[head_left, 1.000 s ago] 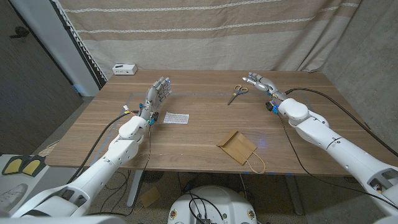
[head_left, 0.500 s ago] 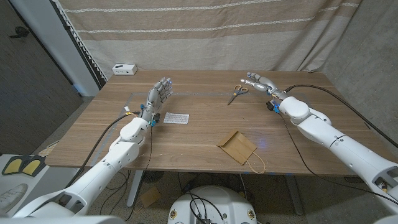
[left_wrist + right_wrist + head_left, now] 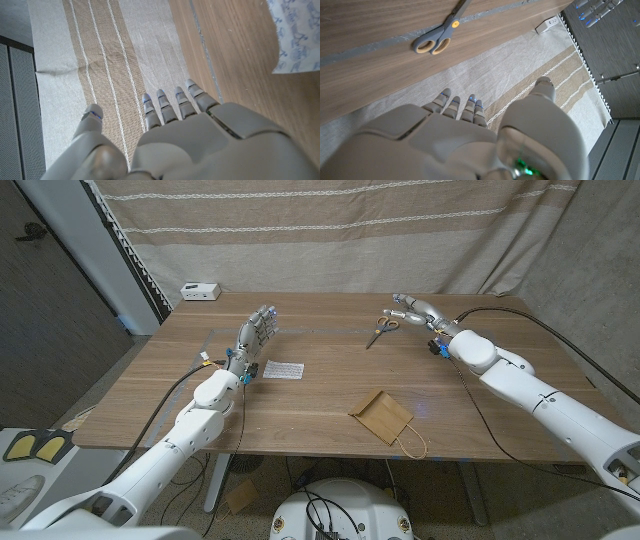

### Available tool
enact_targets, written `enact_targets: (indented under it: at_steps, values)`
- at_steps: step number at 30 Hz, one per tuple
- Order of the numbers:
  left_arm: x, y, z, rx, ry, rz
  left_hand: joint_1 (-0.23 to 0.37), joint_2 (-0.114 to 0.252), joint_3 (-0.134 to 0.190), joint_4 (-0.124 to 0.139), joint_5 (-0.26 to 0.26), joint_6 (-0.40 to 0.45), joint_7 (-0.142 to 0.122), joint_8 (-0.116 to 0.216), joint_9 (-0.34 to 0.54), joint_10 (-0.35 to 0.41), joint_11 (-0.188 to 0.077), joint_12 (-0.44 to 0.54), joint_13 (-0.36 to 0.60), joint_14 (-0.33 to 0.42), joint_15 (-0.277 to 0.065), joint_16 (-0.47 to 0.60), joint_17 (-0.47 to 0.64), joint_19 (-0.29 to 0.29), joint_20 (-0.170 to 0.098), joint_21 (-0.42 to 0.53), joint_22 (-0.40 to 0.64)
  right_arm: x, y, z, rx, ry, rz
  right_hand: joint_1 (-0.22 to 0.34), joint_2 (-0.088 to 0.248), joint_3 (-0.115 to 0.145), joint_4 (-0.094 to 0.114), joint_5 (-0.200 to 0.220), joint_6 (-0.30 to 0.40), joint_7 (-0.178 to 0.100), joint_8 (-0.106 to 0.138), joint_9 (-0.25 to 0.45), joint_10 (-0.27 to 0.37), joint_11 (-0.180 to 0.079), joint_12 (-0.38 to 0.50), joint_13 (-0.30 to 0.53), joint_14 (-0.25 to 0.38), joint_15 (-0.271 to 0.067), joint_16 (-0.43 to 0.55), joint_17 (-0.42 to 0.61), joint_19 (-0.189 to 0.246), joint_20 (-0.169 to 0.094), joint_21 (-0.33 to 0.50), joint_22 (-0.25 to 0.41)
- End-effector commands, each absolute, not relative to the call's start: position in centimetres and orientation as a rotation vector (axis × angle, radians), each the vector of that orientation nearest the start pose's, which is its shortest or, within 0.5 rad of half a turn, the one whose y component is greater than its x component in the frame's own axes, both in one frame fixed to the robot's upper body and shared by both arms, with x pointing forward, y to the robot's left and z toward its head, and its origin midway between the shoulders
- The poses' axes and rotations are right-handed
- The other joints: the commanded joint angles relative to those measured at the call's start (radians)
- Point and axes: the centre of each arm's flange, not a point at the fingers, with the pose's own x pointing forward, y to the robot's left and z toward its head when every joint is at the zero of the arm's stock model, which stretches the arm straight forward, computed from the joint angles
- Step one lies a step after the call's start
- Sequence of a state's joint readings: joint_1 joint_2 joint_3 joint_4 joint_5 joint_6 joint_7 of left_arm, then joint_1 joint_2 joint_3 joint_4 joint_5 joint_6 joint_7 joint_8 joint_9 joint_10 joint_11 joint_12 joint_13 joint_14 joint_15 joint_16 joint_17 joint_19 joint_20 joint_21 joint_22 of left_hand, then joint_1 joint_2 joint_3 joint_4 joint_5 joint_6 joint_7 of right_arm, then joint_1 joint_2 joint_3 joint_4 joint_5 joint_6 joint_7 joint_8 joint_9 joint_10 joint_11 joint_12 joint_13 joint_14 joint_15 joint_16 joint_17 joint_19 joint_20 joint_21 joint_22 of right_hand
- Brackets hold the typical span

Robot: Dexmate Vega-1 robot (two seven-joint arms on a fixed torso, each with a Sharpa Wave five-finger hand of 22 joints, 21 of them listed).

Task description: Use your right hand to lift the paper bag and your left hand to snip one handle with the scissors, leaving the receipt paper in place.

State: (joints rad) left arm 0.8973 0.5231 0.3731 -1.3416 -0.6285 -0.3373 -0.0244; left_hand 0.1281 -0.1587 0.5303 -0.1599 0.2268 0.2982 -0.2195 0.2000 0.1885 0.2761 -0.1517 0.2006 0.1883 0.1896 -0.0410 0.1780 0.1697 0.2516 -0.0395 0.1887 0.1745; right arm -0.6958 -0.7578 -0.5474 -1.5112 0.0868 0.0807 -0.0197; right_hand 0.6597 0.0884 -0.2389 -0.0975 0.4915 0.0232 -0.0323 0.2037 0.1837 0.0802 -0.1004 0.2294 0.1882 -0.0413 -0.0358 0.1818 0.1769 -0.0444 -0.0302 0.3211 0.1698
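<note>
Your right hand (image 3: 410, 306) hangs at the far edge of the wooden table (image 3: 320, 395), at about one o'clock from the table's middle, its fingers (image 3: 455, 107) loosely apart and holding nothing. The scissors (image 3: 380, 329) lie just beside it, flat on the wood with their grey handles toward the hand and the blades angled away toward the table's middle. That puts the wrong hand nearest the tool: the task gives the cutting to your left, so the reach here looks aimed at moving or passing the scissors, though that is only a reading.

Your left hand (image 3: 256, 332) stands upright at about ten o'clock, palm on edge, fingers (image 3: 170, 102) spread and empty, well apart from the scissors. The receipt paper (image 3: 282, 369) lies flat just beside that wrist, close enough that a careless sweep could drag it, and it is meant to stay put.

The paper bag (image 3: 381, 415) lies flat at about five o'clock near the front edge, untouched, one thin handle (image 3: 413, 442) looping out over the edge. Nothing has been lifted or snipped; the work is at its start. Lying so flat, the bag will probably need a pinch at its upper fold.
</note>
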Motion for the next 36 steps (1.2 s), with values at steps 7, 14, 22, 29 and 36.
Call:
enact_targets:
  at_steps: [7, 14, 22, 29, 36]
  values:
    - [63.6, 28.8, -4.7, -0.026, -0.616, -0.210, 0.011, 0.001, -0.003, 0.002, 0.006, 0.010, -0.001, -0.001, 0.003, 0.007, 0.001, 0.009, 0.002, -0.003, -0.170, 0.003, 0.005, -0.003, -0.107, 0.005, 0.003, 63.2, -24.8, 5.4, -0.998, -0.635, 0.187, 0.047, 0.016, 0.009, -0.017, 0.001, 0.001, -0.031, 0.003, 0.003, -0.001, -0.044, 0.000, 0.003, -0.014, -0.129, -0.003, 0.000, 0.004, -0.083, -0.024, 0.006]
    - [63.3, 28.6, -4.8, -0.026, -0.624, -0.181, 0.012, 0.002, -0.005, 0.003, 0.005, 0.014, 0.000, 0.001, 0.003, 0.011, 0.000, 0.010, 0.002, -0.006, -0.170, 0.002, 0.005, -0.012, -0.112, 0.002, 0.003, 63.2, -24.5, 6.1, -1.065, -0.646, 0.202, 0.062, 0.021, 0.012, -0.022, 0.002, -0.004, -0.026, 0.001, 0.003, -0.004, -0.038, -0.001, 0.003, -0.023, -0.130, -0.004, 0.000, 0.010, -0.101, -0.032, 0.006]
    - [63.4, 28.4, -5.0, -0.018, -0.617, -0.189, 0.013, 0.002, -0.007, 0.003, 0.005, 0.022, 0.000, 0.003, 0.003, 0.012, -0.001, 0.010, 0.002, -0.018, -0.170, -0.001, 0.005, -0.022, -0.118, 0.000, 0.003, 63.2, -23.9, 6.4, -1.155, -0.659, 0.205, 0.079, 0.029, 0.019, -0.027, 0.008, -0.011, -0.023, -0.001, 0.003, -0.009, -0.031, -0.003, 0.003, -0.020, -0.117, -0.001, -0.001, 0.011, -0.085, -0.040, 0.006]
    - [63.3, 27.9, -5.2, -0.026, -0.616, -0.182, 0.014, 0.002, -0.009, 0.003, 0.006, 0.027, 0.000, 0.004, 0.003, 0.020, 0.003, 0.012, 0.002, -0.040, -0.168, -0.006, 0.005, -0.032, -0.129, -0.002, 0.003, 63.1, -23.8, 6.8, -1.213, -0.658, 0.203, 0.095, 0.039, 0.026, -0.031, 0.014, -0.012, -0.023, -0.001, 0.003, -0.007, -0.033, -0.002, 0.003, -0.019, -0.118, -0.001, -0.001, 0.014, -0.085, -0.044, 0.006]
    - [62.6, 27.8, -5.1, 0.005, -0.616, -0.201, 0.016, 0.003, -0.012, 0.004, 0.006, 0.036, 0.004, 0.005, 0.003, 0.035, 0.000, 0.018, 0.002, -0.024, -0.168, 0.002, 0.005, -0.020, -0.134, 0.005, 0.003, 63.2, -23.7, 7.5, -1.287, -0.660, 0.210, 0.103, 0.042, 0.029, -0.032, 0.016, -0.019, -0.032, -0.004, 0.003, -0.015, -0.038, -0.006, 0.003, -0.024, -0.127, -0.002, -0.001, 0.010, -0.094, -0.052, 0.006]
